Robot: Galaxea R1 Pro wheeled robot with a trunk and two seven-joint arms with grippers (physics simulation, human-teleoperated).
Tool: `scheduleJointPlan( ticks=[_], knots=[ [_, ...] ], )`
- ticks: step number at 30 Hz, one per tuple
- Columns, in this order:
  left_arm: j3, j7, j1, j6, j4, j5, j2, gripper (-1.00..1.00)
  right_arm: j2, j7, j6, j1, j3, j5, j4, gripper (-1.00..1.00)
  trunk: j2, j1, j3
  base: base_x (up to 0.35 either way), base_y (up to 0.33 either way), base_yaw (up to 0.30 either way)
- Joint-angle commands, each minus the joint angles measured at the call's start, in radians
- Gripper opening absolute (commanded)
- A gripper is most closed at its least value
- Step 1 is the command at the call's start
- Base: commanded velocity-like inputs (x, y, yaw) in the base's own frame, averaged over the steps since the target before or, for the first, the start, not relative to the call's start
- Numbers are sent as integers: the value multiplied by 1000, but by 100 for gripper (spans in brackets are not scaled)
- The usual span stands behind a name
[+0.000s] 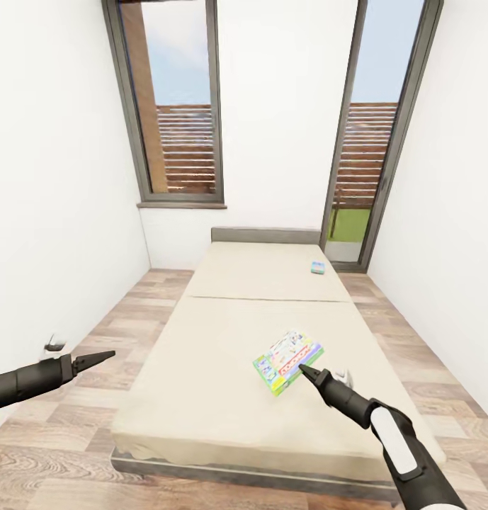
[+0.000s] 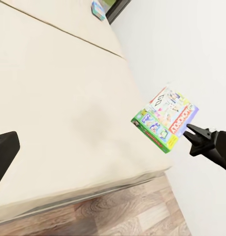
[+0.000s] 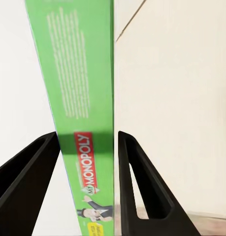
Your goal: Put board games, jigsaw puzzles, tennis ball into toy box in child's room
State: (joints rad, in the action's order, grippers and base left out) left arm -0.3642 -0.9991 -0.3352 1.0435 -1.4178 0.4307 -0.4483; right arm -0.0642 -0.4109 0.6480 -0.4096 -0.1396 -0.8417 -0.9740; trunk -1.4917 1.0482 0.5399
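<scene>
Over bed [image 1: 222, 354]: R hand [image 1: 302, 370] grips Monopoly box [image 1: 287, 360], underside hidden.

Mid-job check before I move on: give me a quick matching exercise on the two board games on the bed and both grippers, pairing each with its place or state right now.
Things:
1. Monopoly box
2. small blue game box
3. left gripper
4. right gripper

Places or states:
A. lying flat at the bed's far end, near the glass door
B. off the bed's near left corner, over the wood floor, holding nothing
C. fingers either side of a green box edge
D. lifted off the mattress, tilted

Pairs: 1-D, 2-A, 3-B, 4-C
</scene>
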Motion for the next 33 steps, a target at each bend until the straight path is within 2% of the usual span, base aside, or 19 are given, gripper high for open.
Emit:
scheduleJointPlan(
  ticks=[1, 6, 10, 14, 19, 20, 23, 24, 28, 29, 31, 33],
  knots=[
    [-1, -3, -1, 4, 0, -3, 0, 100, 1, 4, 8, 0, -2, -1, -5, -100, 7, -4, -2, 0, 0, 0],
    [-1, 18, -5, 2, 3, -7, -2, 100, 1, 22, 11, 4, -3, 4, -47, -100, 42, -23, -18, 0, 0, 43],
    [-1, 85, -18, 3, 5, -10, 0, 100, 3, 27, 11, 5, 3, 5, -77, -100, 70, -38, -30, 0, 0, 230],
    [0, 227, -23, 3, 5, -12, 5, 100, 4, 28, 13, 6, 6, 5, -112, -100, 98, -54, -43, -26, 0, 276],
    [13, 502, -41, 3, 5, -11, 16, 100, 3, 29, 13, 8, 8, 7, -131, -100, 133, -73, -59, -11, 0, 286],
    [17, 531, -42, 3, 5, -10, 19, 100, 3, 29, 14, 8, 8, 7, -132, -100, 140, -77, -62, -3, 0, 288],
    [53, 689, -50, 3, 5, -10, 56, 100, 3, 29, 14, 8, 9, 8, -133, -100, 161, -88, -71, -1, 0, 288],
    [63, 713, -52, 3, 5, -10, 65, 100, 3, 29, 14, 8, 9, 8, -133, -100, 168, -92, -74, -1, 0, 289],
    [181, 935, -70, 0, 6, -12, 149, 100, 1, 29, 14, 8, 31, 9, -133, -100, 196, -107, -87, 0, 0, 289],
    [192, 968, -71, 0, 6, -11, 157, 100, 1, 29, 14, 8, 35, 9, -133, -100, 203, -111, -90, 0, 0, 289],
    [219, 1081, -76, 2, 7, -8, 189, 100, 0, 29, 14, 8, 43, 9, -134, -100, 217, -119, -96, 0, 0, 289],
    [228, 1132, -81, 2, 15, -5, 207, 100, 0, 30, 14, 7, 46, 9, -134, -100, 231, -127, -102, 0, 0, 289]
  ],
)
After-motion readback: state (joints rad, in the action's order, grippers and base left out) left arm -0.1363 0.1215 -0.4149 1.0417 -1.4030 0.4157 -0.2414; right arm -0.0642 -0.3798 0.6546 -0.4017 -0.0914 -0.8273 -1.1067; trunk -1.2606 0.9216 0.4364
